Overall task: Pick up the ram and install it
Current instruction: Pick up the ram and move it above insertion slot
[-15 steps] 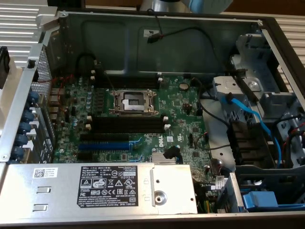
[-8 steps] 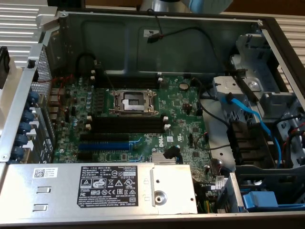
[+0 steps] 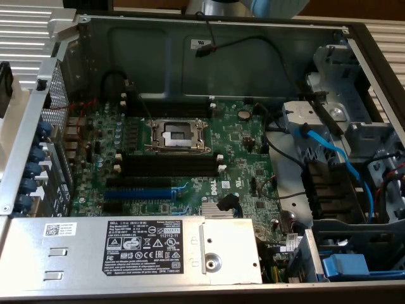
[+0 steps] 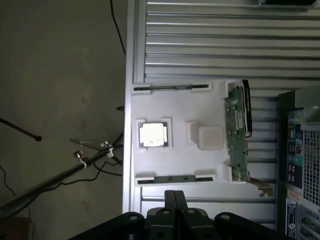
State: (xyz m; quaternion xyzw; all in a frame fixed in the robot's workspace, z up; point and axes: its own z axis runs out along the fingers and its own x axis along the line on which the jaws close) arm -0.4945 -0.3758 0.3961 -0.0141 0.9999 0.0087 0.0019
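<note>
In the wrist view a white tray [image 4: 177, 112] lies on a slatted metal table. The ram [image 4: 175, 178], a long thin stick with dark chips, stands on its long edge in white holders at the tray edge nearest my gripper. A second thin dark stick [image 4: 172, 88] stands on edge at the opposite side. My gripper [image 4: 175, 194] hangs above the table just short of the ram, its fingers pressed together and holding nothing. In the exterior view the open computer case shows the green motherboard [image 3: 240, 158] with empty black memory slots [image 3: 168, 166].
The tray also carries a square processor [image 4: 153, 135], a white block [image 4: 207, 136] and a green expansion card [image 4: 237, 132]. In the case sit the processor socket [image 3: 176, 134], a blue slot [image 3: 136, 195], blue cables [image 3: 332, 152] and the power supply [image 3: 133, 250].
</note>
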